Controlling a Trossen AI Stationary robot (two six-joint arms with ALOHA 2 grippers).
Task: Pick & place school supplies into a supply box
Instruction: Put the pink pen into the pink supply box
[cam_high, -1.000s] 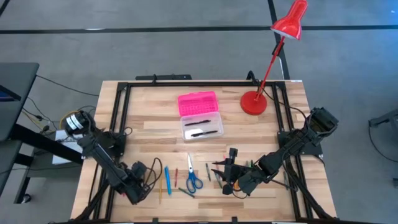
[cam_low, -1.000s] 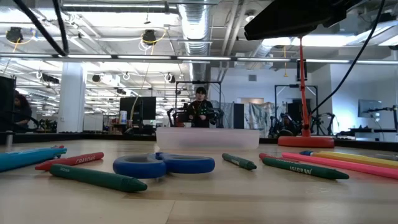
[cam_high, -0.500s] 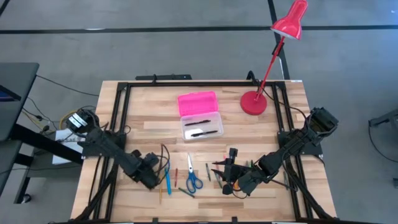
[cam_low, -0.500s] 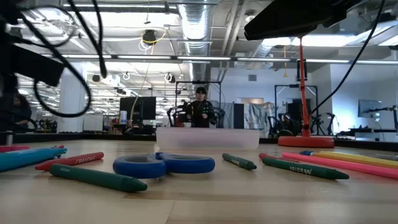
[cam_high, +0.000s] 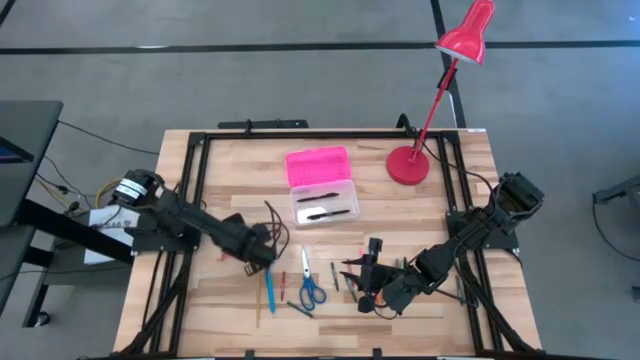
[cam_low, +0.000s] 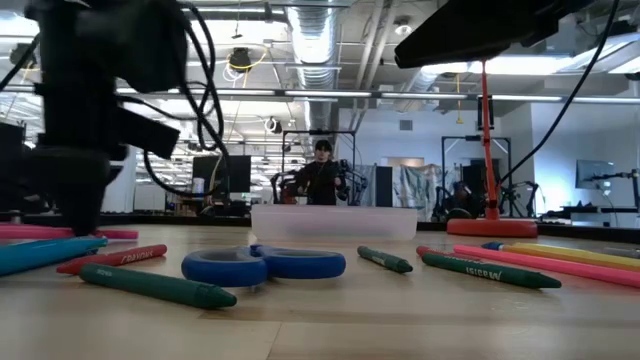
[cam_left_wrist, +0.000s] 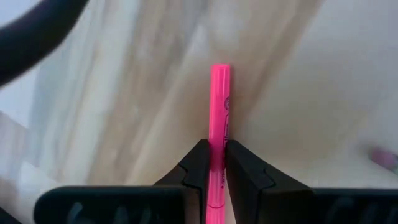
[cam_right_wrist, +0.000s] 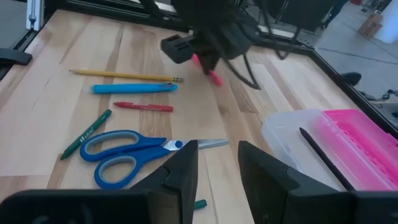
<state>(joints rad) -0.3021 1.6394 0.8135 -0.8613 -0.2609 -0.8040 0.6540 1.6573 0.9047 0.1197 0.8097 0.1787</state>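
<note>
My left gripper (cam_high: 262, 253) stands left of the table's middle, shut on a pink pen (cam_left_wrist: 220, 99). The supply box lies beyond it, its pink lid (cam_high: 317, 164) open behind the clear base (cam_high: 323, 205), which holds two dark pens. Blue-handled scissors (cam_high: 312, 290), a yellow pencil (cam_right_wrist: 124, 76), a blue pen (cam_right_wrist: 134, 89), a red crayon (cam_right_wrist: 143, 107) and a green crayon (cam_right_wrist: 87, 142) lie flat on the wood near the front. My right gripper (cam_right_wrist: 217, 168) hovers open right of the scissors, with nothing between its fingers. My left gripper pinches the pink pen's shaft (cam_left_wrist: 219, 134) between its two fingers. The fingers (cam_left_wrist: 198, 162) come steeply from above and lie across the pen. One end (cam_left_wrist: 220, 70) sticks out past them. The pen (cam_low: 110, 233) sits about level, close over the wood.
A red desk lamp stands on its round base (cam_high: 407, 165) at the far right. Black frame rails (cam_high: 190, 190) run along the table's sides. More pens and crayons (cam_low: 490, 270) lie at the near right. A person (cam_low: 322, 175) stands beyond the table.
My left gripper has swung from the near left corner toward the table's middle and far side, nearer the supply box. It has rolled about its wrist, and the pink pen has stayed between its shut fingers.
</note>
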